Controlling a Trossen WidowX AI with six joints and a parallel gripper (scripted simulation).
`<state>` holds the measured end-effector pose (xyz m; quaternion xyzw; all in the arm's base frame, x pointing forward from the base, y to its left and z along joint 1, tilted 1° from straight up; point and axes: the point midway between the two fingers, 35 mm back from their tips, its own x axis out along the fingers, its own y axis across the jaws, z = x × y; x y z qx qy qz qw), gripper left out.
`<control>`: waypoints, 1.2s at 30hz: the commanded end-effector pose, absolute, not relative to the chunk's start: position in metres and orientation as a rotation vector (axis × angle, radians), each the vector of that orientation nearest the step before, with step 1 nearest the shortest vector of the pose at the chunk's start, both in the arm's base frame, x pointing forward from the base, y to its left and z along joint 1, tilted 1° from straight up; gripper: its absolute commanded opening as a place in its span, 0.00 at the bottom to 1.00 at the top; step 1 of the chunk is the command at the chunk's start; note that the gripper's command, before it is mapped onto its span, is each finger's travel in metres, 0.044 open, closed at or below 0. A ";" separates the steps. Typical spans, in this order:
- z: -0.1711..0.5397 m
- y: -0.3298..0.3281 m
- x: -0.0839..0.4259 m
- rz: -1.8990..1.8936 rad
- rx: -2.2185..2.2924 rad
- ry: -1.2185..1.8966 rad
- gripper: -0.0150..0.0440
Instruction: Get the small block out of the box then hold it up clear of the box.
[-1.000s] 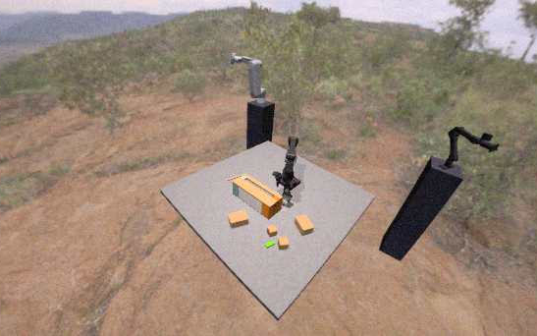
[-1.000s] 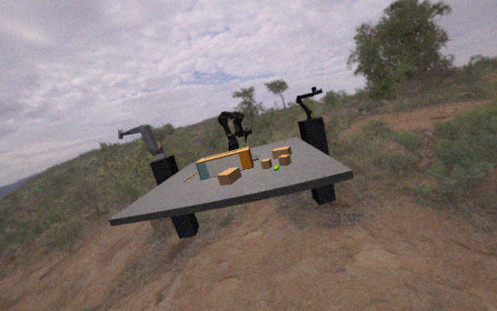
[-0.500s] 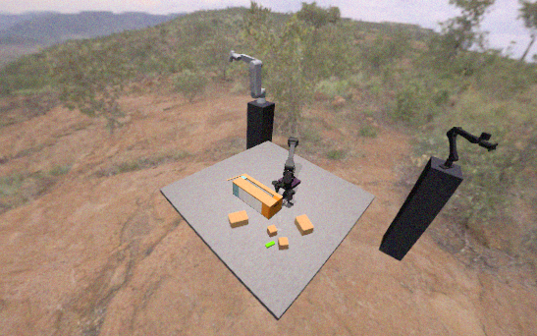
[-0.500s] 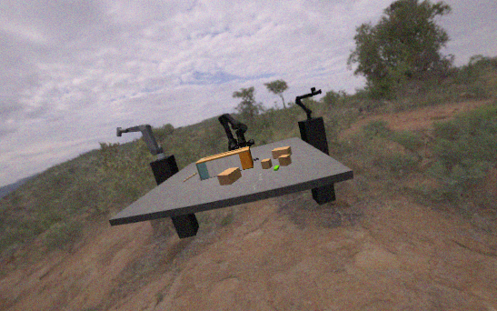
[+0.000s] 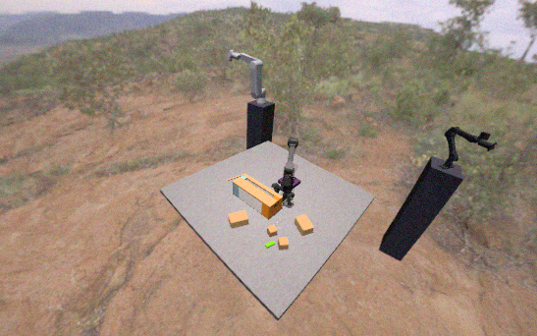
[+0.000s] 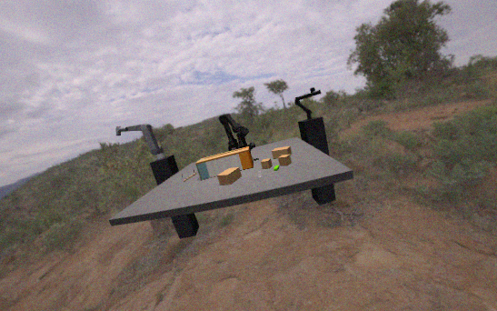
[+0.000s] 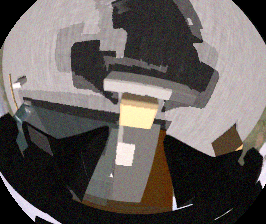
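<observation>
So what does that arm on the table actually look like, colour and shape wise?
The arm is slim, made of grey and near-black segments joined end to end. Near its tip sits a purple part, and below that a dark gripper with two short black fingers. No loose cables or markings can be made out at this distance.

Small block inside the long orange clear-fronted box [image 5: 256,196] too small to tell; wrist view blurred, jaws' tips cut off by its edge.
</observation>
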<state>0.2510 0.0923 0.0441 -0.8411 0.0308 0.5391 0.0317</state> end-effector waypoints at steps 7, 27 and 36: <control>0.027 0.091 0.249 1.668 -2.594 0.100 0.74; 0.011 0.090 0.247 1.669 -2.594 0.100 0.41; 0.046 0.092 0.250 1.667 -2.593 0.097 0.25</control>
